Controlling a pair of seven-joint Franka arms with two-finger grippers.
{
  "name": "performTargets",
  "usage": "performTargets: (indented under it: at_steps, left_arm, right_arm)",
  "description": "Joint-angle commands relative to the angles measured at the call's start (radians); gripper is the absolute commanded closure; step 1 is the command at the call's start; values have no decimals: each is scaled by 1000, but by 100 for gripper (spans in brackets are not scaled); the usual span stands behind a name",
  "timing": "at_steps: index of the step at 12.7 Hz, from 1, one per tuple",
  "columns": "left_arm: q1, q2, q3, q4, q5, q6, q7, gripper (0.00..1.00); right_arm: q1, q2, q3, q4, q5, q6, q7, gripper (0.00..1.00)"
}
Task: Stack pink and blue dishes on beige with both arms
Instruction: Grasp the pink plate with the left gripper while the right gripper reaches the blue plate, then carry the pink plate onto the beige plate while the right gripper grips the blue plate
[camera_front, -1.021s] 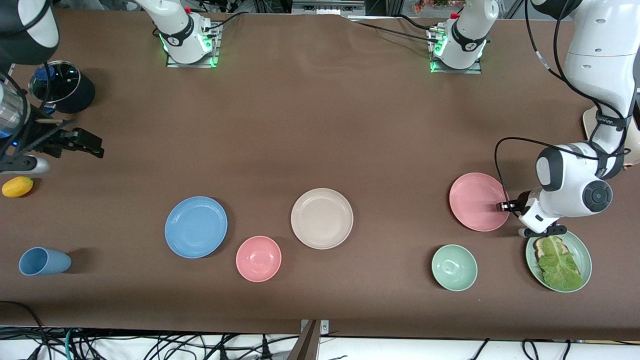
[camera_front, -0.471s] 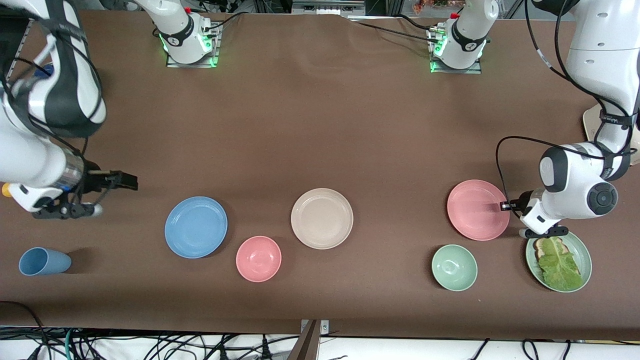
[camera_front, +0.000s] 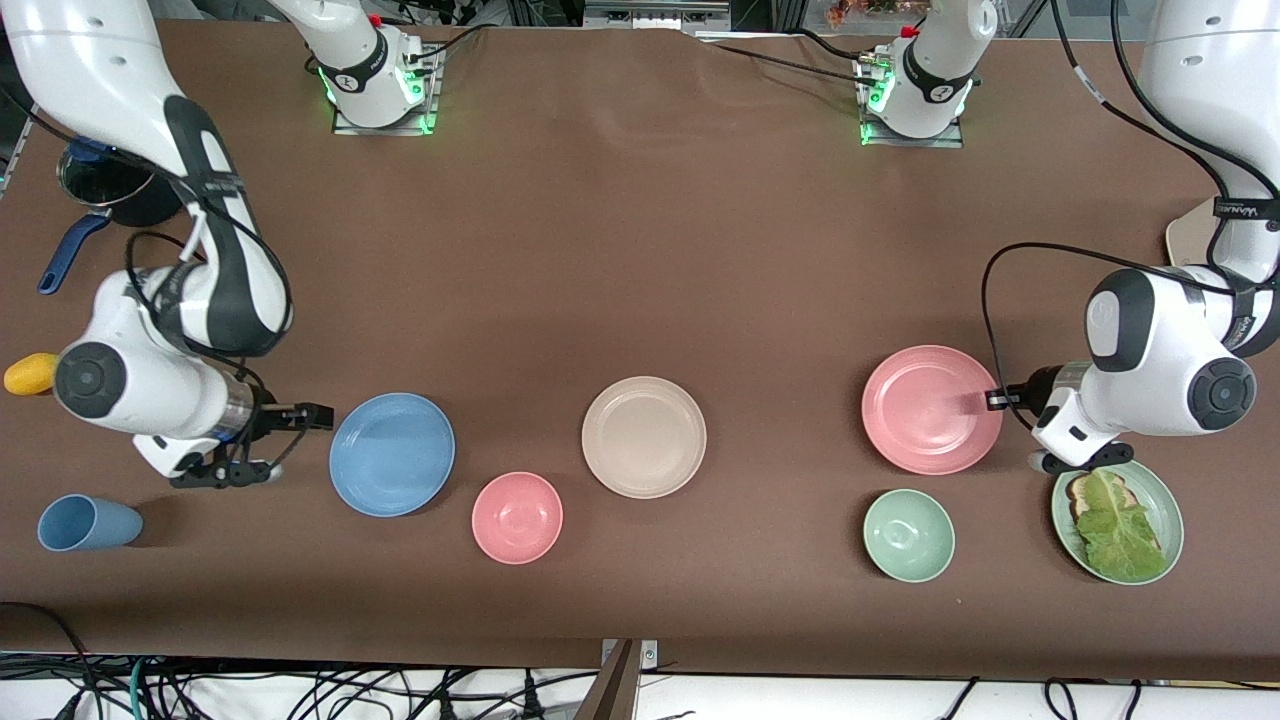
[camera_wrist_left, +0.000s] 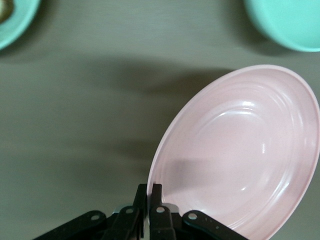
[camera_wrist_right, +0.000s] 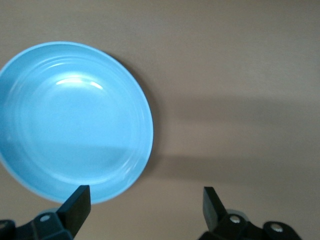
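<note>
The salmon pink plate hangs tilted just above the table toward the left arm's end, casting a shadow. My left gripper is shut on its rim. The left wrist view shows the pink plate pinched between the two fingers of the left gripper. The sky blue plate lies flat toward the right arm's end. My right gripper is well above the table beside its rim, open and empty. In the right wrist view the blue plate lies just ahead of the right gripper. The beige plate sits bare mid-table.
A small pink bowl lies between the blue and beige plates, nearer the front camera. A mint bowl and a mint-green plate with lettuce sit below the left gripper. A blue cup, a yellow fruit and a dark pot stand at the right arm's end.
The right arm swung in from the table's end and brought its open gripper down beside the blue plate. The left gripper carried the pink plate up and toward the middle.
</note>
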Motion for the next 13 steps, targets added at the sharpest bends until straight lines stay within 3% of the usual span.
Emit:
performTargets:
  at_steps: [1,3,7,9,13]
  left_arm:
    - [-7,-10,-102,64,-19,-54,-172,100]
    - [-30,12,-175,78,-46,-42,-285,100]
    - [-208,133,-177,201,-44,62,-449,100]
    - [-283,153,-170,201,-34,163,-504,100]
    - [-387,202,-145,203,-30,312,-570,100]
  right_arm:
    - [14,55,5,16,-1,78,-3,1]
    - [11,88,5,18,-1,131,-3,2]
    - [5,131,5,24,1,177,-6,13]
    - [2,141,4,22,1,202,-9,28]
    - [2,142,4,22,1,202,-9,70]
